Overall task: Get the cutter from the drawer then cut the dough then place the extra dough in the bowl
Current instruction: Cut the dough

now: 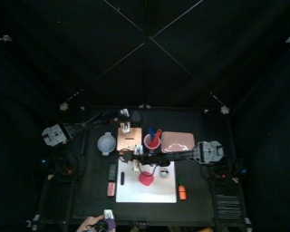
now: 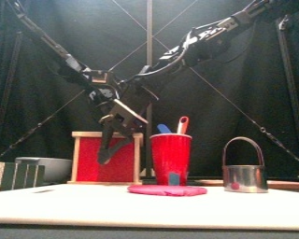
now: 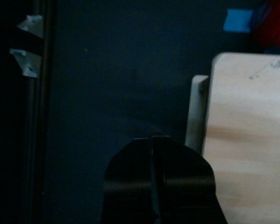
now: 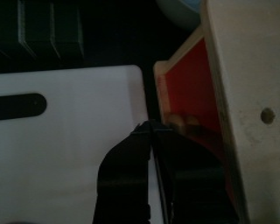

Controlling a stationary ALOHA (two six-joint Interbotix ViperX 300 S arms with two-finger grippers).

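Cutter [image 2: 245, 173] is out already, standing upright at 3 o'clock of the dough [image 2: 166, 189]. It's a shiny metal ring with the wire loop handle up, so probably easy to grab. The dough's a flat pink disc on the white board [image 4: 49, 166]. Both grippers are pinched together with nothing in them: right gripper [image 4: 152, 129] by the red drawer front [image 4: 184, 79], left gripper [image 3: 154, 143] beside the pale wooden box [image 3: 248, 105].

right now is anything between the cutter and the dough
Nothing visible. The cutter stands to the right of the dough with an open gap between them. The red cup stands behind the dough, off that line.
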